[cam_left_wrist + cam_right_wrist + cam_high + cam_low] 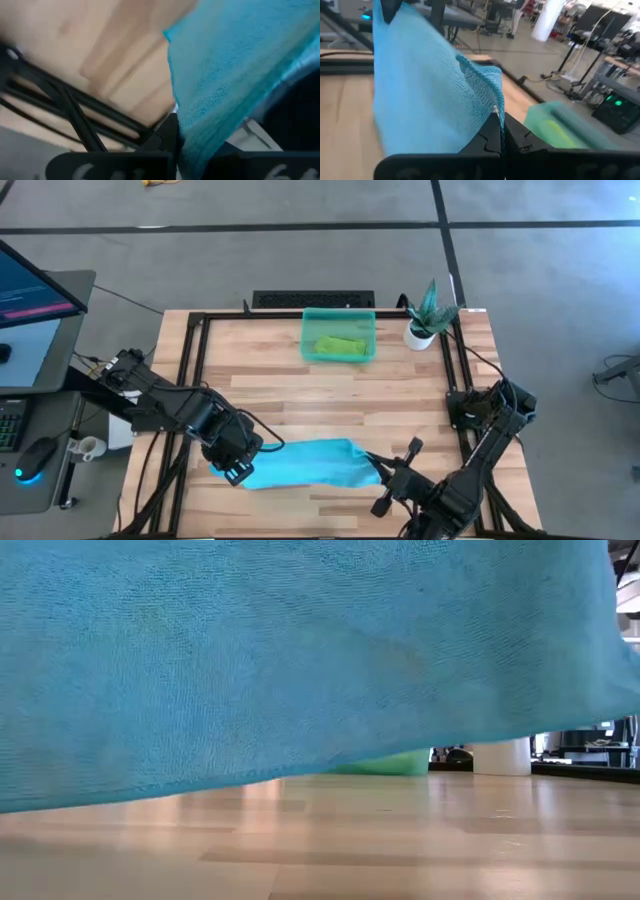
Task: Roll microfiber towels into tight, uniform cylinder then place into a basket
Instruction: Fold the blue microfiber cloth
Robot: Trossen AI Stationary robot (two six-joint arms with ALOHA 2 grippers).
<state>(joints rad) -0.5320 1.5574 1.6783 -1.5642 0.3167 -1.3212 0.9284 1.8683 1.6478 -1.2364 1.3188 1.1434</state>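
The light blue towel (310,463) hangs spread between my two grippers over the table's near part. In the low view it (300,650) fills the upper picture, and its lower edge stays above the wood. My left gripper (240,470) is shut on its left end, and my right gripper (378,470) is shut on its right end. The teal basket (338,335) stands at the far middle of the table. A rolled lime green towel (340,345) lies on the basket's floor. My left gripper pinches the towel's left edge (184,122) between its two fingers, coming steeply from above. The cloth hangs away from the fingers; one layer or several, I cannot tell. My right gripper pinches the towel's right edge near a corner (496,106) between its two fingers, coming almost level from the near right. The cloth there is bunched into folds, and the towel hangs between both holds clear of the table.
A white pot with a green plant (425,320) stands at the far right, beside the basket. A black metal frame (195,360) runs along the table's left, right and far sides. Bare wood (320,400) lies between the towel and the basket.
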